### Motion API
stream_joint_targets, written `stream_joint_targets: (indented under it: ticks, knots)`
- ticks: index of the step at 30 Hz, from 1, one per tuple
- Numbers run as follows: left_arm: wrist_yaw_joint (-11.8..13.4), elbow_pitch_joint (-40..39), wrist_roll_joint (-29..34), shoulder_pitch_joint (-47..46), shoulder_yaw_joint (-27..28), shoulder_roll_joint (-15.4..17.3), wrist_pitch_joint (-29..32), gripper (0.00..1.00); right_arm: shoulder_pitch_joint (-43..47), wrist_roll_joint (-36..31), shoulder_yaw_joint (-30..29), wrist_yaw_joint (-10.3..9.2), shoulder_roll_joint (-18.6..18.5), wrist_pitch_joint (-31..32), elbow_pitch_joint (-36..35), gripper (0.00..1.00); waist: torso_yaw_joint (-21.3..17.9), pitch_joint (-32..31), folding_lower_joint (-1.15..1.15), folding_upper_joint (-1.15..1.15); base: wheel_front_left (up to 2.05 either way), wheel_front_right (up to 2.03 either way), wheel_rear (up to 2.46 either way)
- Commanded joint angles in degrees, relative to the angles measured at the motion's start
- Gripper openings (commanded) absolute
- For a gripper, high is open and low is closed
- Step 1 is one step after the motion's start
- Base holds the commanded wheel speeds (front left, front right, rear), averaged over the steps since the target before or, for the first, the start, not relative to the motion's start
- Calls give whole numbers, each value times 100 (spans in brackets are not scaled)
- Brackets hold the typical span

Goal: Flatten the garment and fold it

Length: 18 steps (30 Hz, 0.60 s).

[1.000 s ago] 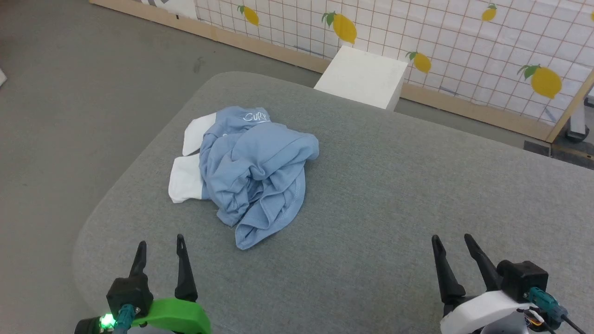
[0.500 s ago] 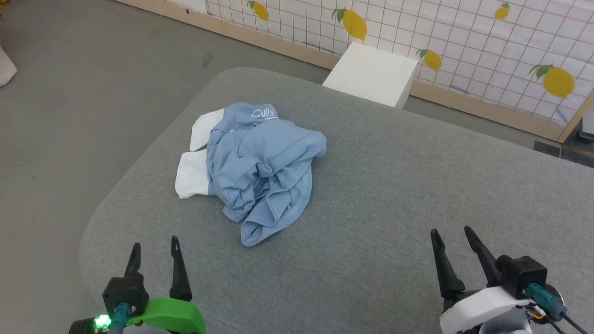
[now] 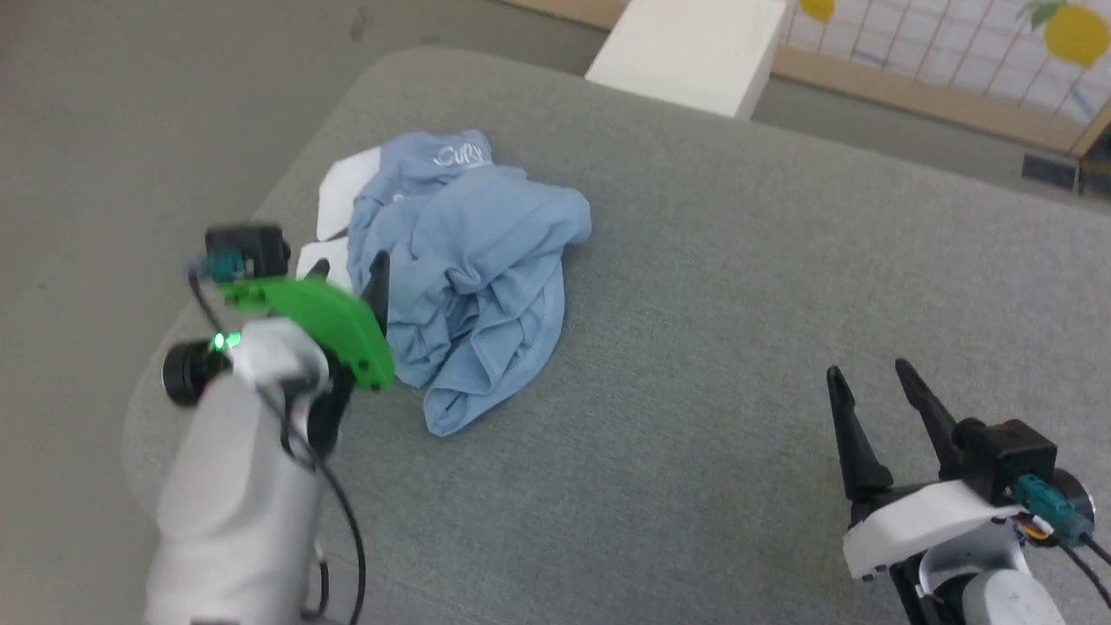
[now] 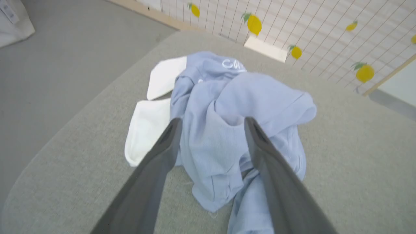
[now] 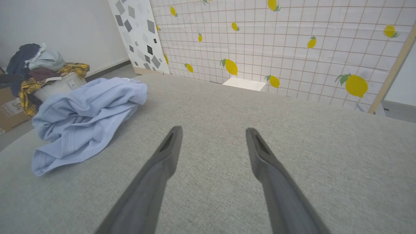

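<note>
The garment [image 3: 473, 252] is a crumpled light blue shirt with white parts on its left, lying on the left half of the grey table [image 3: 712, 286]. My left gripper [image 3: 347, 267] is open at its left edge, over the white cloth. In the left wrist view the left gripper [image 4: 213, 119] frames a raised blue fold of the garment [image 4: 260, 97]; I cannot tell whether the fingers touch it. My right gripper [image 3: 869, 369] stands open and empty over bare table at the lower right. The right wrist view has the right gripper [image 5: 213, 129] well to the right of the garment [image 5: 87, 107].
A white box [image 3: 686, 52] stands on the floor past the table's far edge. Behind it runs a lemon-patterned grid wall [image 5: 292, 39]. A basket piled with clothes [image 5: 42, 74] sits off the table's left side. The rounded table corner [image 3: 147, 408] is near my left arm.
My left arm has swung forward from the lower left to the garment's left edge. The head camera has tilted down. The right gripper has stayed in place, and the garment has not moved.
</note>
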Motion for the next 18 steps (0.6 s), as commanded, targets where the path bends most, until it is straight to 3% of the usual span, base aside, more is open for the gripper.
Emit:
stream_joint_targets:
  ticks: [1,8,14,15,16,18]
  knots:
    - [-59,301,-123,-380,-28,37,317,100,-104,-81,-43,-8,2,54,-104,100,-237,487,0,0,0,0,0]
    - [-61,1527,-300,-1421,-206,78,1770,100,-109,-171,-140,-8,2,239,-433,100,-503,906,0,0,0,0,0]
    - [82,2026,-269,-1445,-280,50,1922,100,-128,-124,-222,-8,2,169,-494,100,-568,995,0,0,0,0,0]
    - [108,2053,-272,-1434,-265,44,1838,30,-130,-115,-218,-8,2,160,-482,100,-570,991,0,0,0,0,0]
    - [127,2083,-256,-1421,-266,43,1719,0,-133,-95,-217,-8,2,149,-463,100,-567,977,0,0,0,0,0]
    - [149,2082,-223,-1445,-253,50,1390,0,-138,-66,-223,-8,2,123,-425,100,-543,927,0,0,0,0,0]
